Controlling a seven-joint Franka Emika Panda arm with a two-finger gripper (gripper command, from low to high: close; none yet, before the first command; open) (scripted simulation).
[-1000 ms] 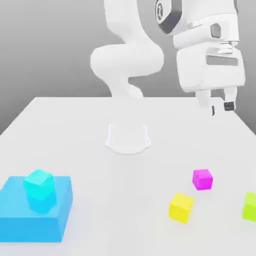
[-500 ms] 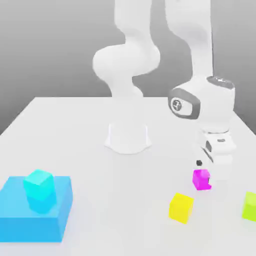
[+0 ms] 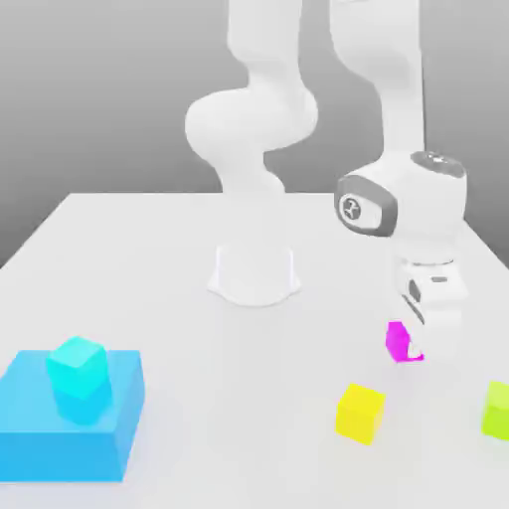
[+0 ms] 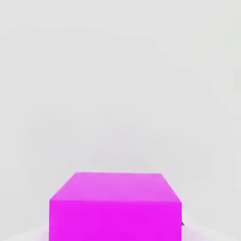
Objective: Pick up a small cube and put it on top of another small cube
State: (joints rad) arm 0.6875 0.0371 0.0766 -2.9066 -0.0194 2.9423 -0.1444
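My gripper (image 3: pixel 414 345) is down at the table on the exterior view's right, shut on a small magenta cube (image 3: pixel 397 340). The hand covers the cube's right half. In the hand view the magenta cube (image 4: pixel 115 207) looms close, its top face and one side face showing, with pale table beyond it. A small yellow cube (image 3: pixel 360 413) lies on the table just in front of and left of the magenta one. A small green cube (image 3: pixel 500 410) sits at the exterior view's right edge.
A small cyan cube (image 3: pixel 78 365) rests on a wide, flat blue block (image 3: pixel 40 437) at the front left of the exterior view. The arm's white base (image 3: pixel 254 273) stands mid-table, and the arm rises over the gripper.
One second ago the hand hung high at the right; it came down onto the magenta cube. Since half a second ago the cube has shifted slightly upward and is now partly covered by the hand.
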